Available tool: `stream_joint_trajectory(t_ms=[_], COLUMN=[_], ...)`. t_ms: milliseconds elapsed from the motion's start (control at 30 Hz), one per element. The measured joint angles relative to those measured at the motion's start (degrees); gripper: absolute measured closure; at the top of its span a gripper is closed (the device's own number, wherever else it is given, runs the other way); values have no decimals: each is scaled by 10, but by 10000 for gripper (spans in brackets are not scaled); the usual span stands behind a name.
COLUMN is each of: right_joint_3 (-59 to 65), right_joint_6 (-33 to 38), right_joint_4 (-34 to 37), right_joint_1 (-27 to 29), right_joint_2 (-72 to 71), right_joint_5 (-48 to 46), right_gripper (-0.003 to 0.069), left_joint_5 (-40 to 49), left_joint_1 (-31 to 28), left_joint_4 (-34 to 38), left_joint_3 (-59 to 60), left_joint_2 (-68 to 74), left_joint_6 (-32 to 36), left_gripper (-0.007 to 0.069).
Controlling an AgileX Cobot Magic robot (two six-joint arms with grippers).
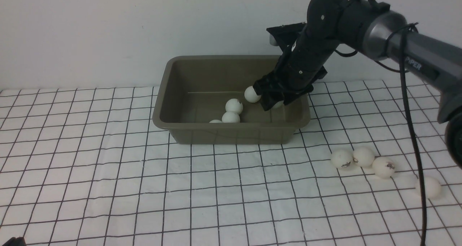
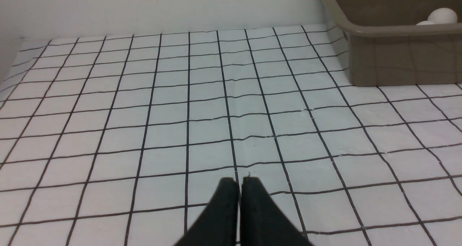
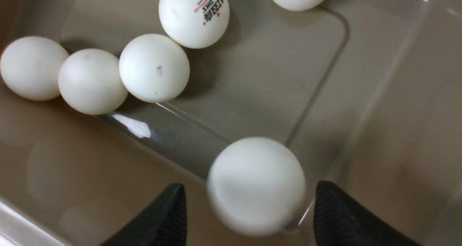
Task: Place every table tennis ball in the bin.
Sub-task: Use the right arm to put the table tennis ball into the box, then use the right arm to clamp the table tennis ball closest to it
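**Front view:** The bin (image 1: pixel 231 132) is seen at 12 o'clock on the grid cloth (image 1: pixel 108 166). The right gripper (image 1: pixel 269 98) is placed inside the bin, toward its 3 o'clock end. Finger spread cannot be told from here. One ball (image 1: pixel 252 94) is seen right at the gripper tips, on their 9 o'clock side. A second ball (image 1: pixel 278 104) is half hidden behind the gripper. Three more table tennis balls (image 1: pixel 230 117) are bunched at the bin's 6 o'clock wall. Four loose balls (image 1: pixel 363 156) are left on the cloth at 4 o'clock from the bin. Three are close together in a row, and the fourth is apart, farther out behind a cable (image 1: pixel 415 159).

**Left wrist view:** The left gripper (image 2: pixel 240 181) is held over bare cloth. Its fingers (image 2: pixel 223 210) are pressed together with nothing between them. A corner of the bin (image 2: pixel 397 58) is seen well apart, with two ball tops showing over the rim.

**Right wrist view:** The right gripper (image 3: pixel 249 184) is seen with fingers (image 3: pixel 169 217) spread wide. A blurred ball (image 3: pixel 256 173) is framed between them over the bin floor (image 3: pixel 252 76), with a gap on each side and untouched. Beyond it, a touching row of three (image 3: pixel 90 81) and a logo ball (image 3: pixel 194 14) just beside it are seen.
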State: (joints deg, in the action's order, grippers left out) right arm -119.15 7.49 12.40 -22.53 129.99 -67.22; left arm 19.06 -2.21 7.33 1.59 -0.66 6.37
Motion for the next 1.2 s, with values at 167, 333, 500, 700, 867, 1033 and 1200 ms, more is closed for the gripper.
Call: stream_joint_trajectory(t_ms=[167, 333, 500, 700, 867, 1033, 1200], right_joint_3=[-19, -96, -68, 96, 258, 365, 471], right_joint_6=[0, -13, -30, -30, -30, -30, -30], right_joint_4=[0, -45, -74, -115, -116, -111, -113], right_joint_1=[0, 1, 39, 146, 207, 210, 210], right_joint_2=[0, -14, -118, -296, -412, -445, -446], right_joint_5=[-13, -40, -44, -46, -48, -45, 1], right_gripper=[204, 204, 202, 202, 202, 202, 202], left_joint_5=[0, 0, 0, 0, 0, 0, 0], left_joint_1=[0, 0, 0, 0, 0, 0, 0], left_joint_4=[0, 0, 0, 0, 0, 0, 0], left_joint_3=[0, 0, 0, 0, 0, 0, 0], left_joint_2=[0, 0, 0, 0, 0, 0, 0], left_joint_6=[0, 0, 0, 0, 0, 0, 0], left_gripper=[629, 629, 629, 629, 629, 629, 629])
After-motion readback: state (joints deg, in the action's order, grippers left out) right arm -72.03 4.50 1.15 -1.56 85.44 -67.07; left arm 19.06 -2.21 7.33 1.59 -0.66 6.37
